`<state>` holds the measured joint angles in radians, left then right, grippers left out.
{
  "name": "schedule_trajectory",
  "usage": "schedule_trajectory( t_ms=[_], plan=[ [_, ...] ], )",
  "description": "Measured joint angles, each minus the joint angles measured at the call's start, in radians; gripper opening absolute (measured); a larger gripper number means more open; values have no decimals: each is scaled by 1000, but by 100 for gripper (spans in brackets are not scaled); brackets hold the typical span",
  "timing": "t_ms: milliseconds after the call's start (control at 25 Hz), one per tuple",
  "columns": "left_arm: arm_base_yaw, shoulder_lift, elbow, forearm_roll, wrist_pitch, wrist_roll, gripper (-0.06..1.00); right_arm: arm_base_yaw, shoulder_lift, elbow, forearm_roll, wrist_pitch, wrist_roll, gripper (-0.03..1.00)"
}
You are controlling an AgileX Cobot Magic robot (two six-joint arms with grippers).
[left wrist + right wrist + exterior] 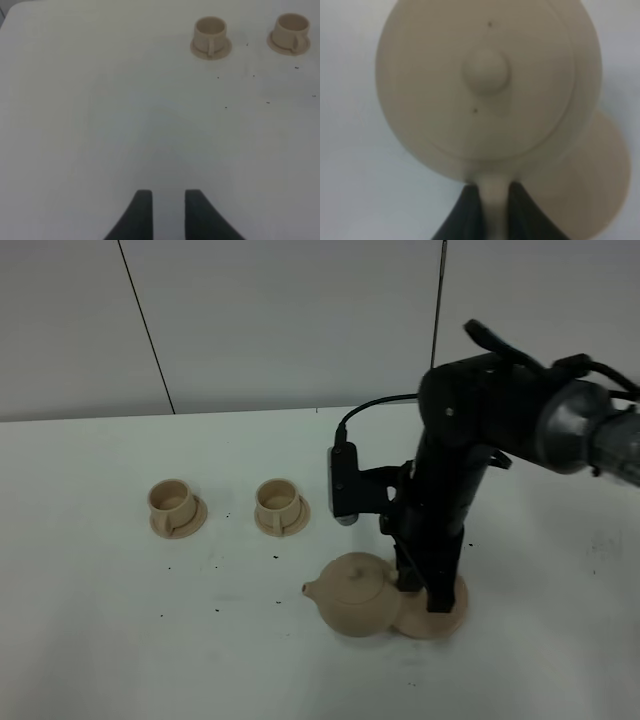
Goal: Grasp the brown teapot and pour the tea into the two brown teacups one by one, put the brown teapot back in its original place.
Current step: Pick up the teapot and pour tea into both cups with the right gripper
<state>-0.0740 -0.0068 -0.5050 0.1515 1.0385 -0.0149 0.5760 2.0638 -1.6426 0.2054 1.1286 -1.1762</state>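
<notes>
The brown teapot (355,597), squat and tan with a knobbed lid, is at the table's front, spout pointing left. My right gripper (415,587) is shut on its loop handle (494,200), one finger on each side. The teapot fills the right wrist view (485,80). It is just left of its flat round saucer (445,618), overlapping the saucer's left edge; I cannot tell whether it rests on the table. The two brown teacups (172,500) (277,498) stand upright on small saucers further back and left. My left gripper (167,212) hovers over bare table, fingers slightly apart and empty.
The white table (120,640) carries small dark specks around the cups. The cups also show in the left wrist view (210,32) (291,27), far from the left fingers. A grey panelled wall (280,320) stands behind the table. The left arm is out of the exterior view.
</notes>
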Motion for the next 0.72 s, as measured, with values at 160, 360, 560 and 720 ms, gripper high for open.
schedule_trajectory(
  t_ms=[160,360,560,720],
  plan=[
    [0,0,0,0,0,0,23,0,87,-173,2,69,0,10],
    [0,0,0,0,0,0,23,0,174,-404,7,85,0,10],
    [0,0,0,0,0,0,23,0,251,-580,27,86,-1,10],
    [0,0,0,0,0,0,23,0,291,-639,46,92,-3,10]
  ],
)
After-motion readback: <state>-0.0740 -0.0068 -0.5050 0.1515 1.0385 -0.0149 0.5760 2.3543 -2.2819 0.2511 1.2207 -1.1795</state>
